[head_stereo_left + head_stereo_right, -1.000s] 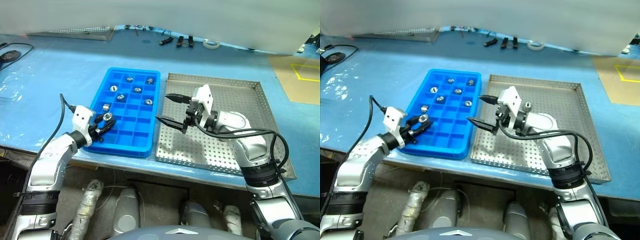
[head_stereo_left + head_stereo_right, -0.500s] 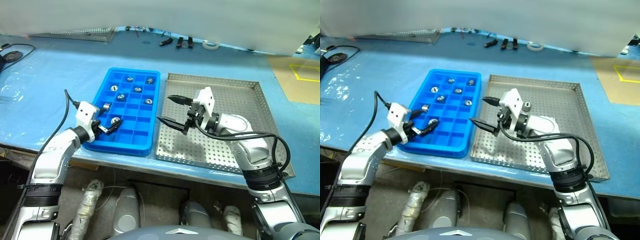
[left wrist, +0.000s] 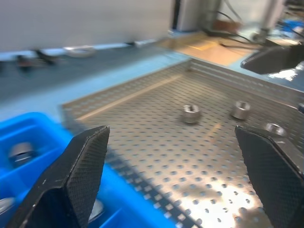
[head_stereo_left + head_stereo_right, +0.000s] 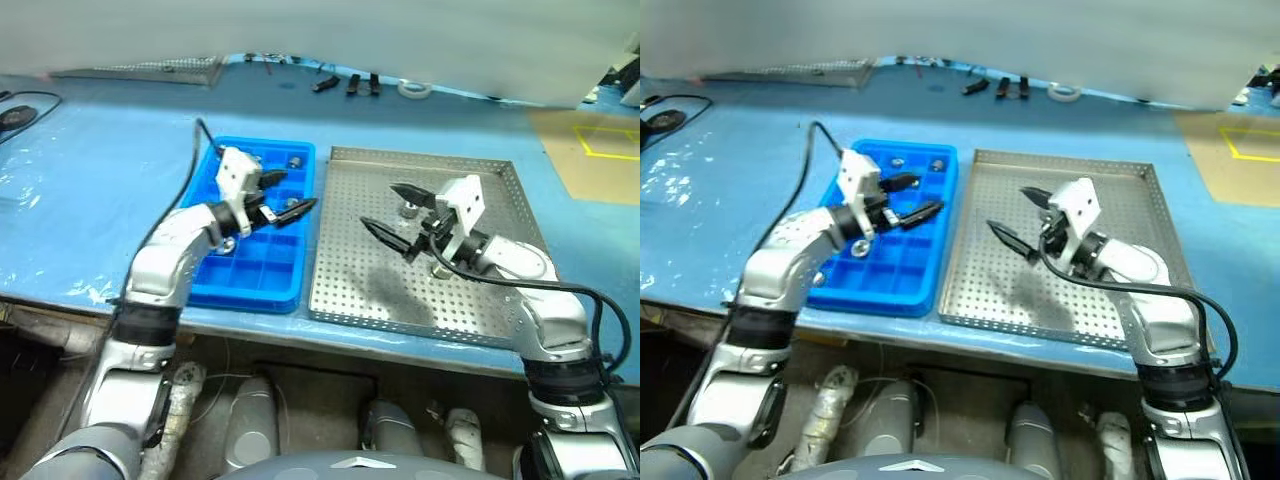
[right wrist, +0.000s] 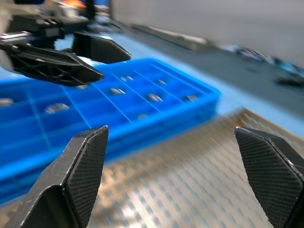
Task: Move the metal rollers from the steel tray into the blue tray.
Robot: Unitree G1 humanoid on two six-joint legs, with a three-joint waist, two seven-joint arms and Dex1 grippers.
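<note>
text: none legible | labels: none | brands: none | numbers: none

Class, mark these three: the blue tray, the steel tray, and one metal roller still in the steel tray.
blue tray (image 4: 262,283), left eye view, near compartments.
steel tray (image 4: 470,320), left eye view, bare perforated floor.
metal roller (image 3: 191,113), left wrist view, its side wall.

Blue plastic-covered table (image 4: 100,170), roll of white tape (image 4: 412,89) near its far edge, small dark tools (image 4: 345,83) beside it, flat grey mesh panel (image 4: 150,68) far left, brown board with yellow outline (image 4: 590,150) at right, black cable (image 4: 25,100) at left
</note>
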